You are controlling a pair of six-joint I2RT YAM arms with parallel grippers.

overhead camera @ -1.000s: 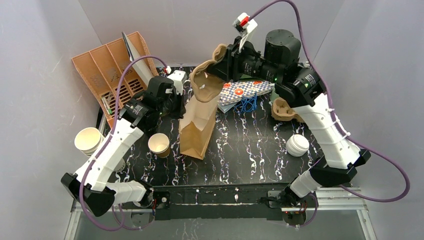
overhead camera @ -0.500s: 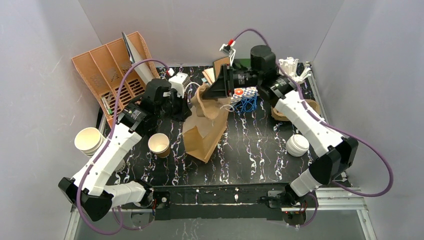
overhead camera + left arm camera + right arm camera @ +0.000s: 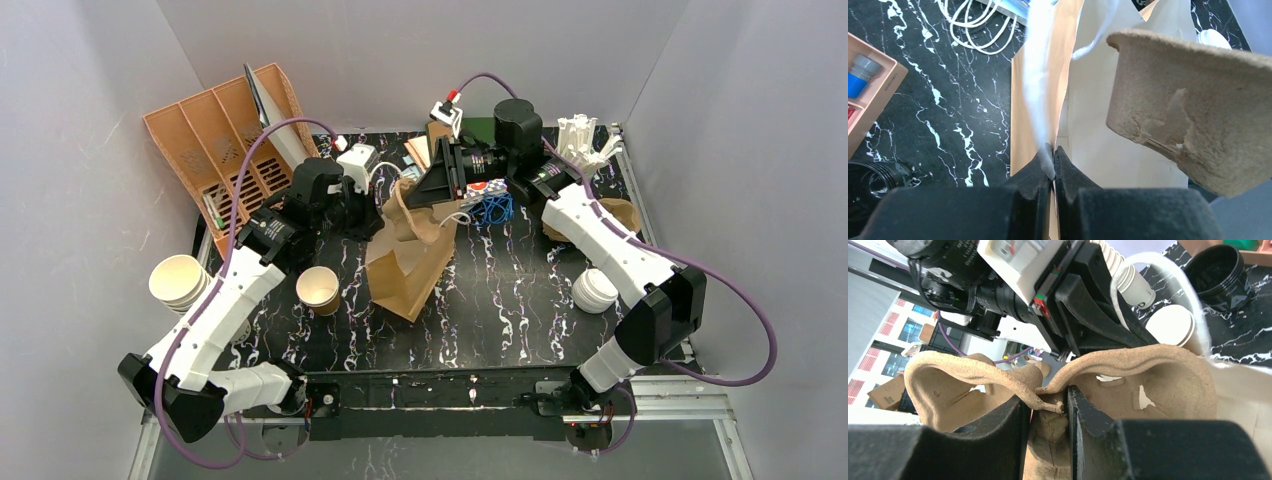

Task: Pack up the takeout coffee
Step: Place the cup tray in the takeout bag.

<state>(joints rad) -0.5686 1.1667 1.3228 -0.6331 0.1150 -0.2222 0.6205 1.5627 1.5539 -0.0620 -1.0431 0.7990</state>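
Note:
A brown paper bag (image 3: 405, 268) stands mid-table, its mouth pulled open. My left gripper (image 3: 372, 215) is shut on the bag's left rim (image 3: 1048, 115), fingertips (image 3: 1053, 161) pinched together on the paper. My right gripper (image 3: 428, 190) is shut on the middle ridge of a pulp cup carrier (image 3: 1148, 375); it hangs tilted at the bag's mouth and shows in the left wrist view as the carrier (image 3: 1193, 110). One tan takeout coffee cup (image 3: 317, 288), open and lidless, stands left of the bag. A pile of white lids (image 3: 596, 290) lies at the right.
A nested stack of cream cups (image 3: 178, 282) lies at the far left. An orange divided rack (image 3: 215, 140) stands back left. A second pulp carrier (image 3: 600, 215) lies to the right of the bag; blue rubber bands (image 3: 490, 210) and patterned packets lie behind the bag. A black cup (image 3: 1218, 275) stands near the left arm.
My right arm has come down and left, bringing the carrier from high above the table to the bag's mouth. The bag stands much as before. The left gripper kept its hold.

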